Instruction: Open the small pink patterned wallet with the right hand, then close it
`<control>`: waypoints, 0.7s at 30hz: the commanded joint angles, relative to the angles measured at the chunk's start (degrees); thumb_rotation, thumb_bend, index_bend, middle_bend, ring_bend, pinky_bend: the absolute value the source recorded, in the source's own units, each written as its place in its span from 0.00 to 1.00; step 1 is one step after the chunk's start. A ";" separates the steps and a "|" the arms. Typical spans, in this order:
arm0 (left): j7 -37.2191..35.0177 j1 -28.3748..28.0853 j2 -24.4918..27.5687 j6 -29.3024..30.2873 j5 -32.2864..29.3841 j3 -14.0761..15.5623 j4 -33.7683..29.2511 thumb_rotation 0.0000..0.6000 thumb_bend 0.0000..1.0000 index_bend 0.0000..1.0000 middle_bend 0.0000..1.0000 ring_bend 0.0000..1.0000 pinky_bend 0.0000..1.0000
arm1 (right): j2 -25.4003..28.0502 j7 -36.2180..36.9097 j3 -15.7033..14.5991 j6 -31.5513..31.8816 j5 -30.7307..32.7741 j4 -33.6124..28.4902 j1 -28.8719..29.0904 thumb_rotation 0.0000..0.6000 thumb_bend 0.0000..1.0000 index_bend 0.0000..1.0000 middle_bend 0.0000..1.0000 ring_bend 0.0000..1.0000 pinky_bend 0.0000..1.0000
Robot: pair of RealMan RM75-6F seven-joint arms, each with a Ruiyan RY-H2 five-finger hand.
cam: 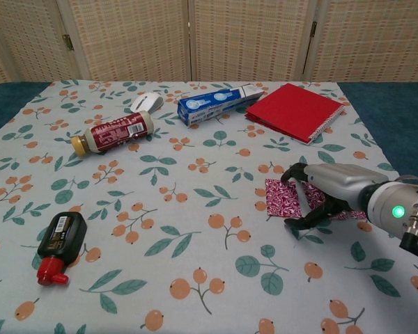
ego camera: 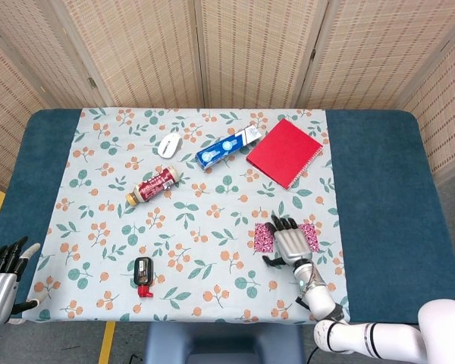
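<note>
Wallet point(cam: 285, 197) lies open flat, long axis running left-right, right hand point(cam: 322, 193) arched over it, fingers spread, gripping nothing.

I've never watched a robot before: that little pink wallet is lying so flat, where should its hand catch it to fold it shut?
Probably the free left edge of the pink wallet. It lies open and flat on the tablecloth, the right hand over its middle, so fingers could slide under that edge from the left and fold it over.

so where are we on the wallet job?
Opening looks done: the pink patterned wallet lies flat and spread on the tablecloth. In hand: the right hand is arched over its middle, fingers curled down. Left: folding it closed.
</note>
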 commanded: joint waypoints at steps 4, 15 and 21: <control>-0.42 0.08 -0.14 0.08 -0.10 -0.02 0.37 1.00 0.21 0.15 0.00 0.06 0.00 | -0.71 -0.28 0.34 0.46 0.02 0.58 0.11 0.71 0.33 0.13 0.04 0.00 0.00; -1.06 0.10 -0.28 -0.05 -0.24 -0.03 1.05 1.00 0.21 0.15 0.00 0.06 0.00 | -1.12 -0.67 1.00 0.11 0.51 1.52 0.41 0.71 0.33 0.13 0.04 0.00 0.00; -1.27 0.15 -0.32 -0.12 -0.39 -0.03 1.27 1.00 0.21 0.15 0.00 0.06 0.00 | -1.40 -1.22 1.01 -0.26 0.94 1.85 0.71 0.72 0.33 0.13 0.04 0.00 0.00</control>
